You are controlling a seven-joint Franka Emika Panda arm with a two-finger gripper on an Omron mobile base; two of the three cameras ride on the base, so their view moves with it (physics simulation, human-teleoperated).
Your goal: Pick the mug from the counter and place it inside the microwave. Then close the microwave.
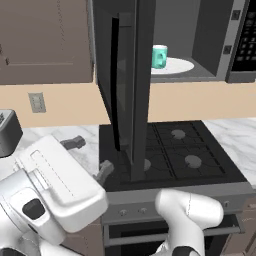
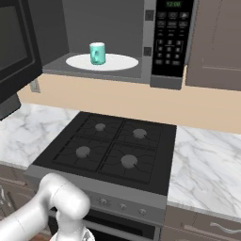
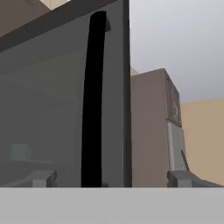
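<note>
The teal mug [image 1: 159,56] [image 2: 97,53] stands upright on the white turntable plate [image 1: 179,66] [image 2: 120,62] inside the microwave [image 1: 210,35] [image 2: 168,42]. The microwave's door [image 1: 125,75] [image 2: 14,47] [image 3: 48,109] hangs wide open and swings out over the stove. My gripper [image 1: 90,156] [image 3: 110,179] is open and holds nothing. It sits low at the outer face of the door, near its free edge. In the hand view the door's black handle [image 3: 93,100] rises between my spread fingertips [image 3: 41,178].
A black gas stovetop [image 1: 185,150] [image 2: 108,146] lies below the microwave, with the white marble counter [image 1: 235,132] [image 2: 207,160] on both sides. A dark toaster [image 1: 7,132] stands at far left, under a wall outlet [image 1: 36,102]. Brown wall cabinets [image 1: 45,40] [image 2: 216,42] flank the microwave.
</note>
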